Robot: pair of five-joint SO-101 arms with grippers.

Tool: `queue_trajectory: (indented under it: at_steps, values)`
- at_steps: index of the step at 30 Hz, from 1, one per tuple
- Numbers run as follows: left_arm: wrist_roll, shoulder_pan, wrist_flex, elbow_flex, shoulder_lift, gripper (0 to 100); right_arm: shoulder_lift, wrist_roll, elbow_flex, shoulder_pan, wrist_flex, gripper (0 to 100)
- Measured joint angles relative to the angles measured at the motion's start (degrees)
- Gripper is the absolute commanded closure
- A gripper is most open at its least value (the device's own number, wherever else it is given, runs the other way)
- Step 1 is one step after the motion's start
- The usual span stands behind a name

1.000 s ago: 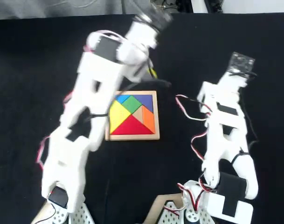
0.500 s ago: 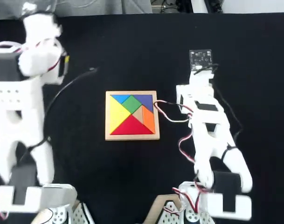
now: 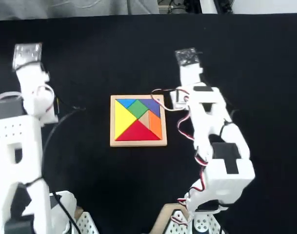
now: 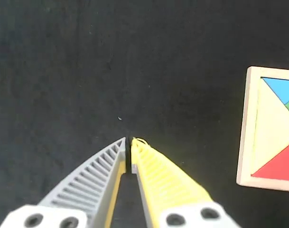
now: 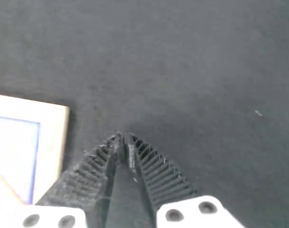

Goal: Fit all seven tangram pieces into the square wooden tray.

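Both sets are clenched and empty. The left jaws meet tip to tip over bare black desk (image 4: 63, 57), apart from the square wooden tray (image 3: 138, 143). The right jaws meet just beside the tray's far right corner. The left arm (image 3: 21, 126) stands at the desk's left side, the right arm (image 3: 211, 122) beside the tray. The tray lies flat mid-desk, with all 7 tangram pieces (image 3: 124, 119) seated inside and filling it.

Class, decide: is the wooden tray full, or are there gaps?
Apparently full: the tray holds pieces edge to edge; whether the central tan patch is piece or gap, cannot tell.
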Motion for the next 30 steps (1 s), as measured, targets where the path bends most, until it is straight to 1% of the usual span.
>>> queue_trajectory:
  at_steps: [3, 5, 7, 11, 15, 20, 26, 30]
  values:
    - [2.5, 1.2, -6.2, 9.9, -5.6, 97, 0.9, 2.5, -0.5, -1.2, 0.0, 98.8]
    - [2.7, 3.2, -10.8, 16.7, -9.3, 97, 0.9, 3.3, -0.5, -1.7, 0.0, 98.8]
    - [2.6, 3.6, -15.0, 22.7, -12.8, 97, 0.9, 3.6, -0.5, -3.1, 0.0, 98.8]
    - [2.7, 4.0, -18.8, 29.2, -19.6, 97, 0.9, 3.8, -0.5, -4.6, 0.0, 98.8]
    - [2.7, 4.0, -19.5, 31.1, -23.6, 97, 0.9, 3.8, -0.5, -4.6, 0.0, 98.8]
    - [2.7, 4.4, -19.9, 31.8, -24.9, 97, 0.9, 3.8, -0.5, -4.7, 1.1, 98.8]
    - [2.7, 4.4, -26.5, 36.4, -25.1, 97, 0.9, 4.1, -0.5, -5.6, 1.1, 98.8]
    - [3.4, 4.4, -27.7, 36.7, -25.1, 97, 0.9, 6.0, -0.5, -5.8, 1.1, 98.8]
